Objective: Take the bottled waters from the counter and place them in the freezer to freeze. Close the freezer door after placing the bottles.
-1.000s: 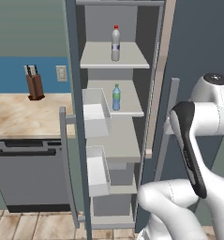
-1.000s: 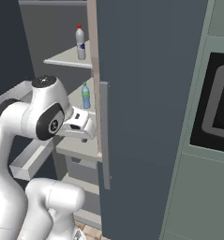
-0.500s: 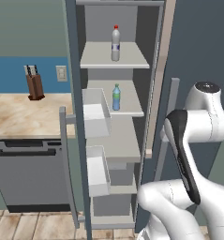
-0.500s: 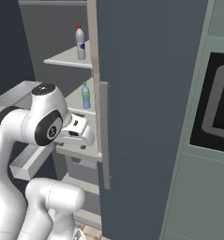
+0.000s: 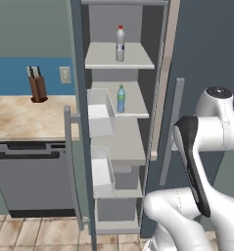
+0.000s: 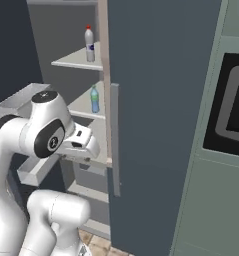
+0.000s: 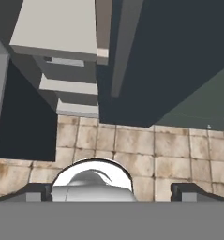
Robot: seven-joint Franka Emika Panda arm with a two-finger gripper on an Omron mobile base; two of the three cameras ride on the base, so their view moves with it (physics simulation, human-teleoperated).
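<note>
pincer (image 7: 111,190) apart, empty | bottled waters (image 5: 120,44) on freezer (image 5: 119,63) shelves, well apart

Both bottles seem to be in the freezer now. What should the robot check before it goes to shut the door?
1. Red-capped bottle upright on upper shelf: ok.
2. Green-capped bottle upright on the shelf below: ok.
3. Both bottles stand within the shelf edges: ok.
4. Claw open and holding nothing: ok.
5. Freezer door shut: not ok, it is open.
6. Door's bar handle unobstructed: ok.
</note>
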